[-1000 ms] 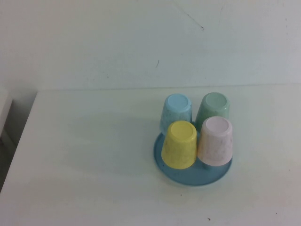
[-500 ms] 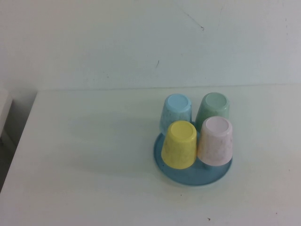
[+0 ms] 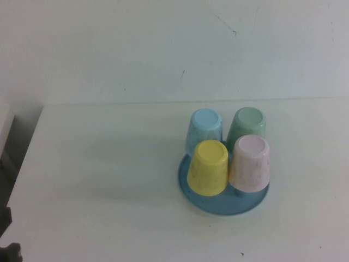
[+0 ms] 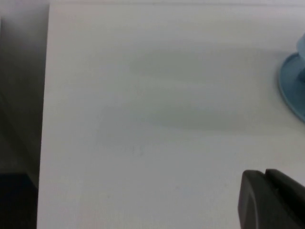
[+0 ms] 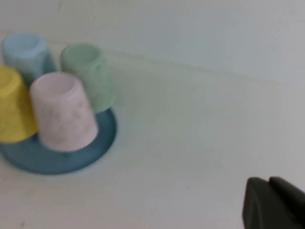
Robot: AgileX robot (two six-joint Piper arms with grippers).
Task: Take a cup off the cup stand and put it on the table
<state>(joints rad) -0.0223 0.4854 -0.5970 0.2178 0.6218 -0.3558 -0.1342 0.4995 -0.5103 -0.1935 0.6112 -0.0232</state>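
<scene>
A white table [image 3: 109, 180] holds a round blue cup stand [image 3: 223, 204] right of centre, carrying four upturned cups. The pale pink cup [image 3: 250, 162] sits on its near right peg, beside a yellow cup [image 3: 208, 167]. The left gripper [image 3: 6, 240] shows only at the near left corner; the right gripper [image 5: 274, 202] is a dark sliver only in its own wrist picture. Both grippers are shut. Nothing is grasped; reaching likely comes next.

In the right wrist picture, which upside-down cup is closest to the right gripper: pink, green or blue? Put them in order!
From the right gripper, at the picture's corner:
1. Pale pink speckled plastic cup, front of the round blue cup stand.
2. Green plastic cup, behind it.
3. Light blue plastic cup, far side.
</scene>
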